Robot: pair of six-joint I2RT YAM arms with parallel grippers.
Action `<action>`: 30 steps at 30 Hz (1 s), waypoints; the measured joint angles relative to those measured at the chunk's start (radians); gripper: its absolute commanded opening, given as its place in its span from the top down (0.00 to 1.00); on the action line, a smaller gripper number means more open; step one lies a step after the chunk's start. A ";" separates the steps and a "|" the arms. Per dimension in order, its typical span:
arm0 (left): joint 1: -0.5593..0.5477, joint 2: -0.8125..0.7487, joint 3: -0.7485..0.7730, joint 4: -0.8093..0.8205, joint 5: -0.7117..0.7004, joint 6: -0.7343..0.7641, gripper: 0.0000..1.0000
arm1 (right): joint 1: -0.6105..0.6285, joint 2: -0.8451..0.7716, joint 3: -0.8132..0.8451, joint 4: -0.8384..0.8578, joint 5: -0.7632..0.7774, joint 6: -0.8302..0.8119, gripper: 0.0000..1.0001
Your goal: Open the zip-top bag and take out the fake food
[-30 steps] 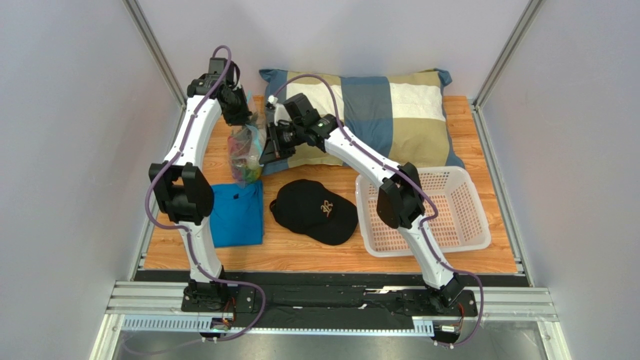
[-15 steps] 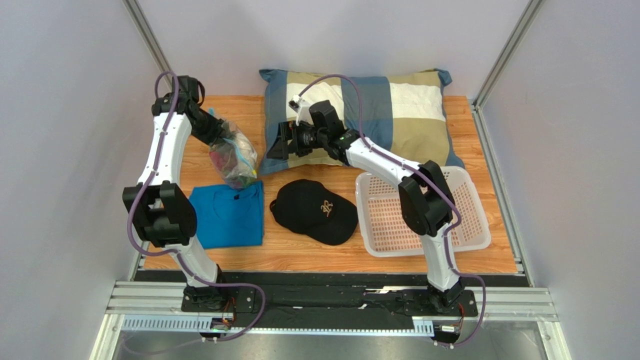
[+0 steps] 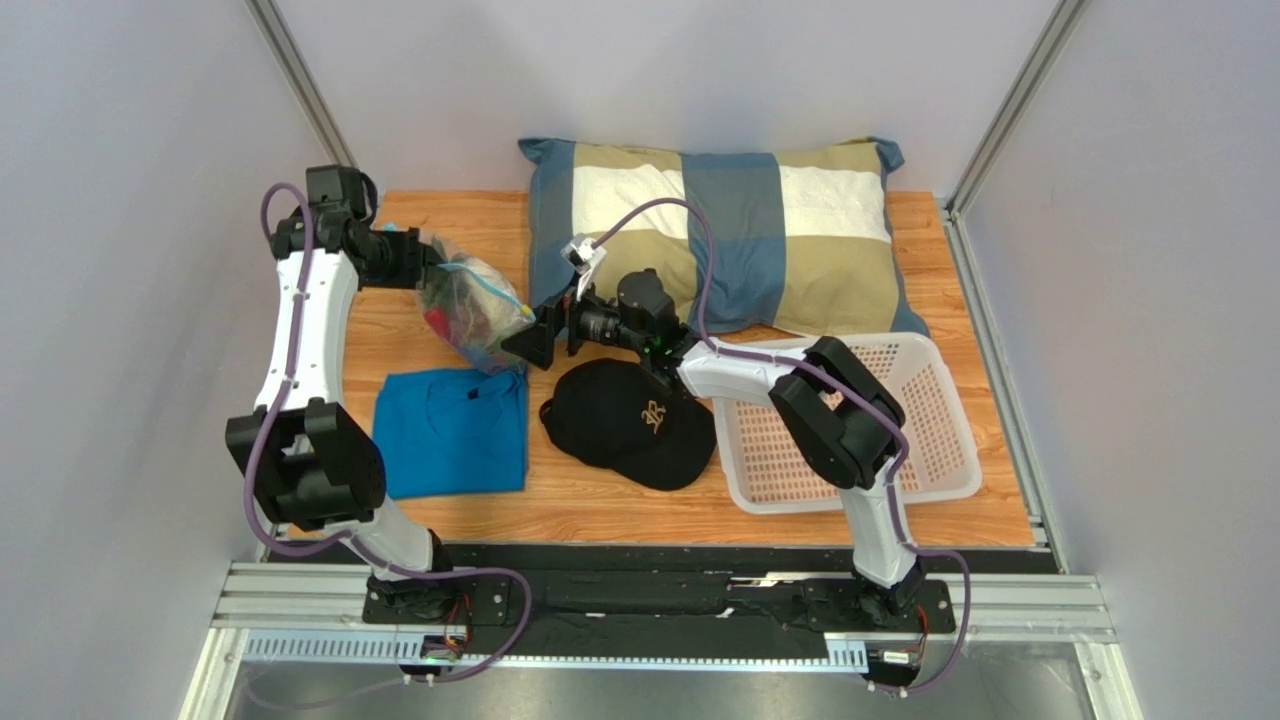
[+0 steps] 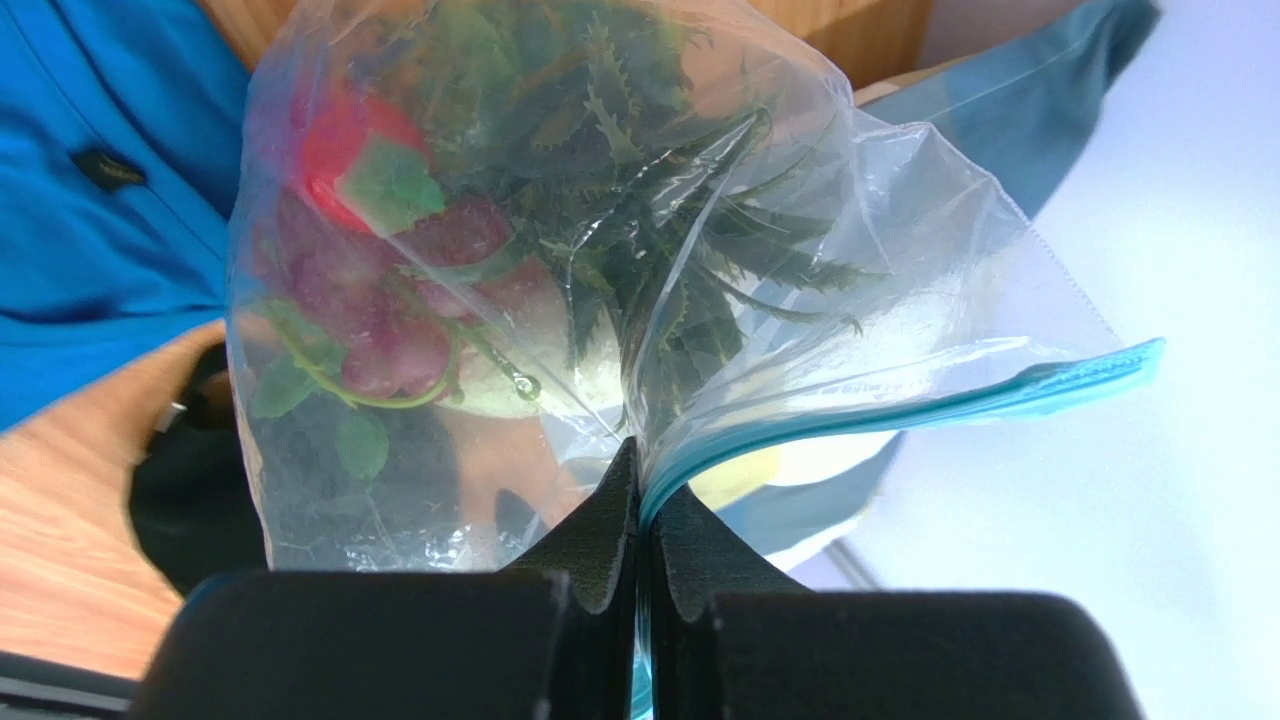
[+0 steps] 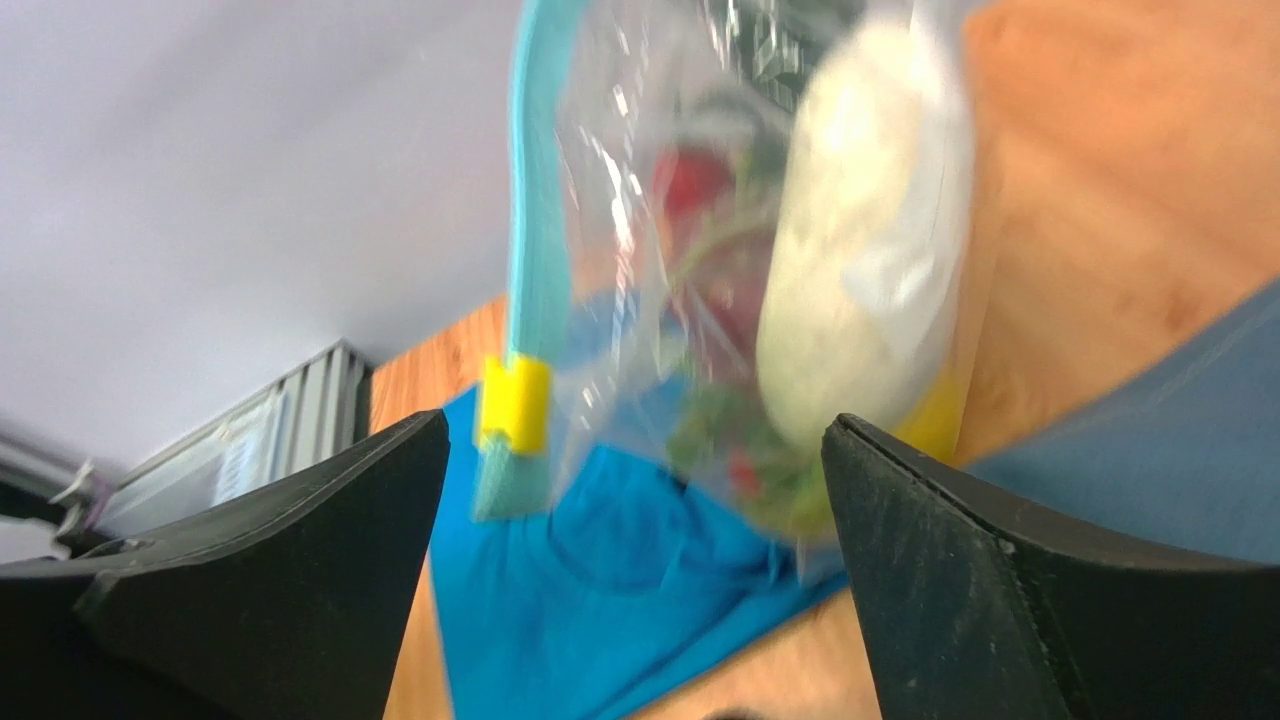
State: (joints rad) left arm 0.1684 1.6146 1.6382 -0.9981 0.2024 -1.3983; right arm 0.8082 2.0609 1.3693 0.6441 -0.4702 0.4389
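The zip-top bag (image 3: pixel 469 308) hangs clear of the table at the back left, its teal zip strip (image 4: pixel 962 398) running away from my left gripper (image 4: pixel 643 458). That gripper (image 3: pixel 409 258) is shut on the strip partway along. Inside is the fake food: green pineapple leaves (image 4: pixel 646 180), dark red grapes (image 4: pixel 376 323) and a cream-white vegetable (image 5: pixel 860 270). My right gripper (image 3: pixel 529 345) stands open just right of the bag's lower end. In its wrist view (image 5: pixel 634 425) the bag (image 5: pixel 706 210) and a yellow slider (image 5: pixel 514 405) on the strip lie ahead of its fingers, untouched.
A folded blue shirt (image 3: pixel 451 435) lies under and in front of the bag. A black cap (image 3: pixel 624 420) sits mid-table, a white basket (image 3: pixel 932 465) to its right, and a checked pillow (image 3: pixel 751 225) along the back.
My right gripper opened and let go of the bag. My left arm swung left, carrying the bag by its strip.
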 measured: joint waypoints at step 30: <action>0.099 -0.143 -0.242 0.191 0.110 -0.165 0.66 | 0.024 0.220 0.089 0.437 0.191 -0.012 1.00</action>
State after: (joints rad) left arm 0.2672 1.4719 1.3964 -0.8074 0.3122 -1.5635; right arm 0.8318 2.2814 1.4578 1.0809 -0.2790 0.4267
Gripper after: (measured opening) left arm 0.018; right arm 0.015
